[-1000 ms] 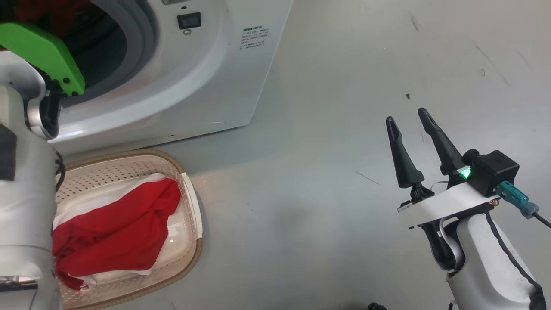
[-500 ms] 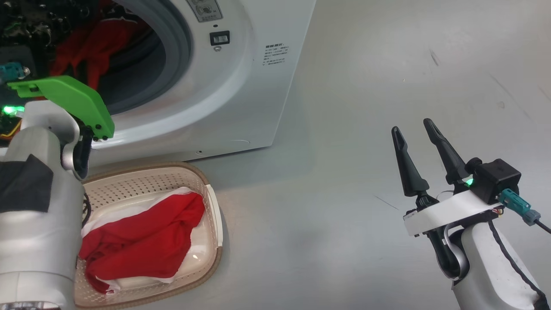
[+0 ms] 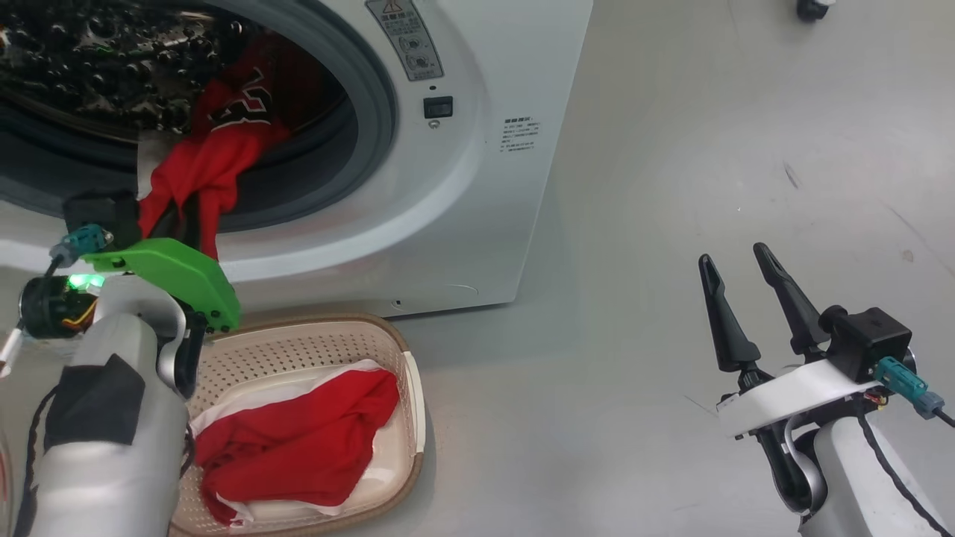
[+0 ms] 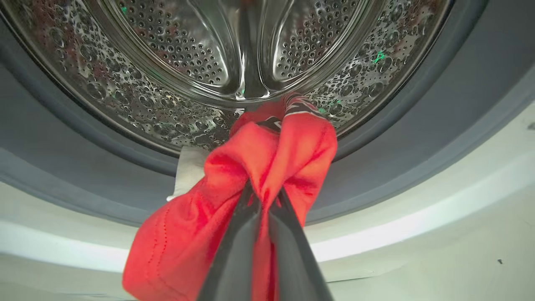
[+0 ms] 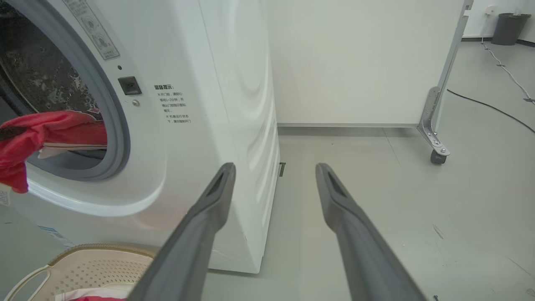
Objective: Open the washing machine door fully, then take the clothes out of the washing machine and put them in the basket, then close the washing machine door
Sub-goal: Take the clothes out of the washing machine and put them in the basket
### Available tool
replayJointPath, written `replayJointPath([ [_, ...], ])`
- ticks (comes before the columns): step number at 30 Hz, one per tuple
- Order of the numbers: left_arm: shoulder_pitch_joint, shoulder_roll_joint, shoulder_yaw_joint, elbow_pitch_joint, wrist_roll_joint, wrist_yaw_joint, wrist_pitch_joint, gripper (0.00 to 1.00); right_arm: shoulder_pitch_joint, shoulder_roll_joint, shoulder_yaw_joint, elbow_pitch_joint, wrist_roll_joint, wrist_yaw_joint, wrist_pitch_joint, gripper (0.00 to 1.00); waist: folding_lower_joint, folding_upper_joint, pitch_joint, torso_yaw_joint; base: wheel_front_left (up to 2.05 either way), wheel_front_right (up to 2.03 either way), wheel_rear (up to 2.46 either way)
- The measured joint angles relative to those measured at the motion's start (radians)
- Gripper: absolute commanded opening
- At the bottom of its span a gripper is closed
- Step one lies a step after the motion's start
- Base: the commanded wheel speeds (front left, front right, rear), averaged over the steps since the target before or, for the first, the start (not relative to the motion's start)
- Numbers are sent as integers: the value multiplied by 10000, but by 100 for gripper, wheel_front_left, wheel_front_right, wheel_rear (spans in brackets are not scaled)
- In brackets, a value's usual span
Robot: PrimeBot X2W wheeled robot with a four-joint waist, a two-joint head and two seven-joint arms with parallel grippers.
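Left jaws clench a red jersey point(image 3: 216, 160) draped over the washing machine point(image 3: 477, 186) lip, upper left, its tail seemingly inside the drum. The basket point(image 3: 313, 350) sits directly below. Right jaws released, lower right.

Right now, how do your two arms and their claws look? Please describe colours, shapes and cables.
The left forearm and right forearm are pale grey and rounded. The left claw has two long dark fingers, a green bracket, a teal plug and a black patch on that forearm. The right claw has like fingers on a white plate, with a black box, another teal plug and a black cable.
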Motion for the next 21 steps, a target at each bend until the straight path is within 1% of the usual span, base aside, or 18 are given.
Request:
replayJointPath([
  [6,689,-29,-142,-205,21,-63,-704,0,270,19,59,29,-52,0,0,100,0,0,-508,387,0,0,0],
  [11,1211,8,-291,-543,247,-67,-1342,0,427,98,142,63,-69,0,0,100,0,0,-912,669,0,0,0],
  [21,1945,21,-445,-1816,393,-71,-1655,0,518,207,192,4,-125,0,0,100,0,0,-1397,1089,0,0,0],
])
